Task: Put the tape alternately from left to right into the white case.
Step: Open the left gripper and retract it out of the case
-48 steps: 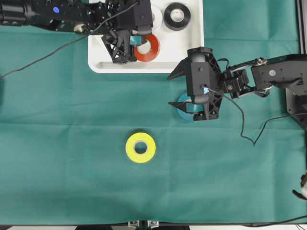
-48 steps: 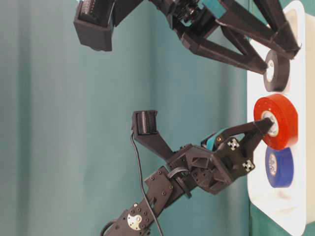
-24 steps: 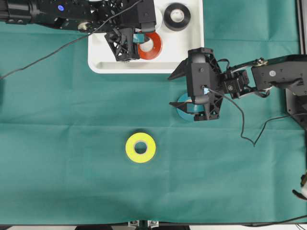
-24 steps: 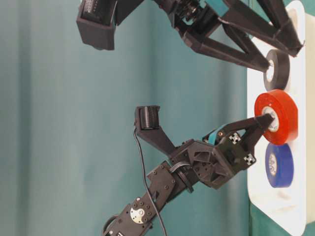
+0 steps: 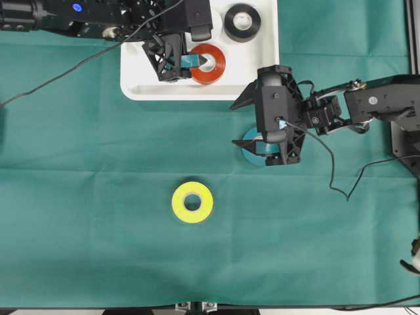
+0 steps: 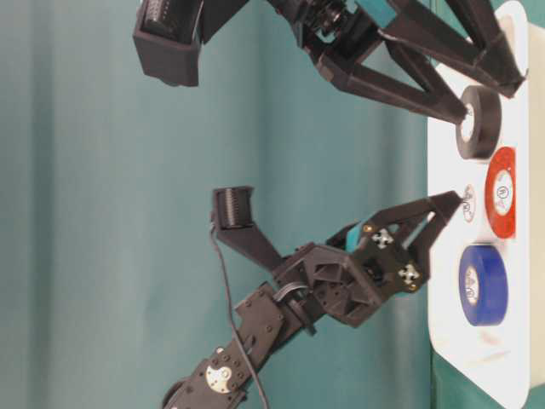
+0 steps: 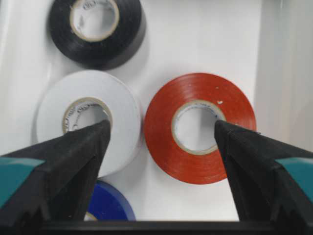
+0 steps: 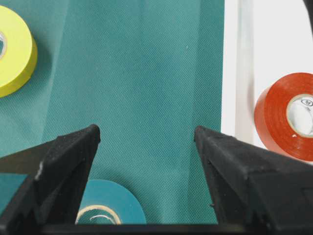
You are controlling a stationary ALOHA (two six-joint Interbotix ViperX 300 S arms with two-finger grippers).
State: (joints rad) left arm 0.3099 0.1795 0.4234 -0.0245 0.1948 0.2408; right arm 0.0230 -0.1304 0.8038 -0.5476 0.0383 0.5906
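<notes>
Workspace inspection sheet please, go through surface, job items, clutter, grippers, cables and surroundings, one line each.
Surface: green cloth over the table.
Job's things: red roll, black roll, white roll and blue roll lie flat in the white case; yellow roll and teal roll lie on the cloth.
Clutter: nothing seen.
Grippers: left gripper open over the case, holding nothing; right gripper open above the teal roll.
Cables: black cable trailing off the right arm.
Surroundings: metal frame at the table's right edge.
</notes>
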